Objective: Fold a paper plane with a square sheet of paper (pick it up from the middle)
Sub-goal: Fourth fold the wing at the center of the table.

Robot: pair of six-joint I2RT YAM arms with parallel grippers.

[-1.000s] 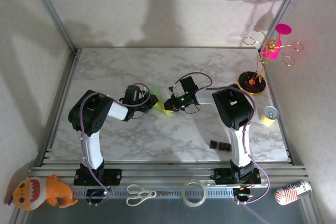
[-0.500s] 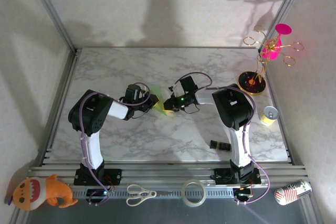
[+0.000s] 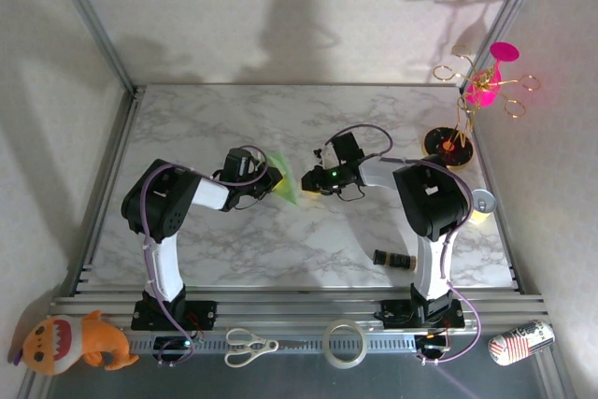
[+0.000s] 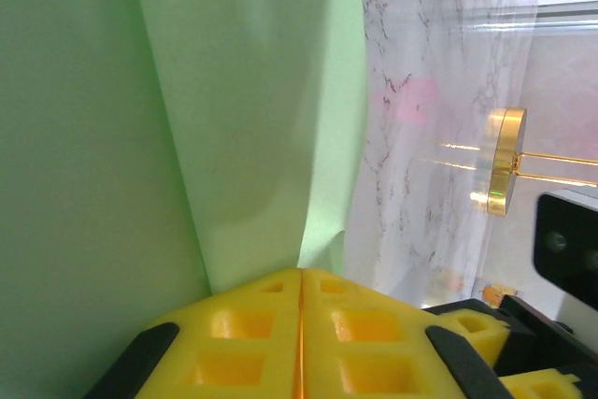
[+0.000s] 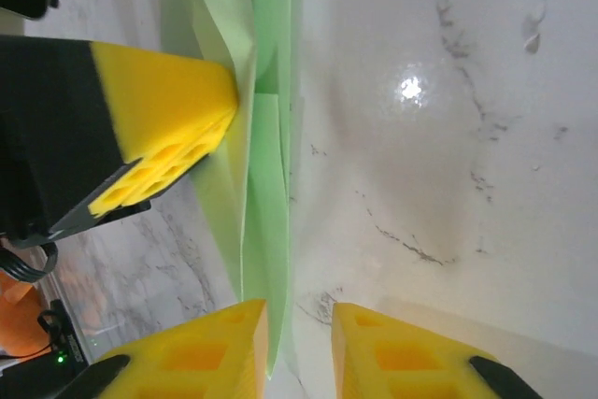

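white marble bench (image 3: 280,240) in a walled booth, your two arms at its near edge.
item 1, left gripper (image 3: 269,182): jaws together, clamped on the paper plane (image 3: 286,186); yellow pads (image 4: 234,324) meet in a seam and the sheet rises from it.
item 2, paper plane: light green, creased, narrow, mid-bench between both grippers.
item 3, right gripper (image 3: 312,179): jaws apart, with a gap between its pads (image 5: 392,343); the paper's edge runs beside one pad, contact cannot be told.
item 4, far right: gold stand (image 3: 447,147), can (image 3: 479,203).
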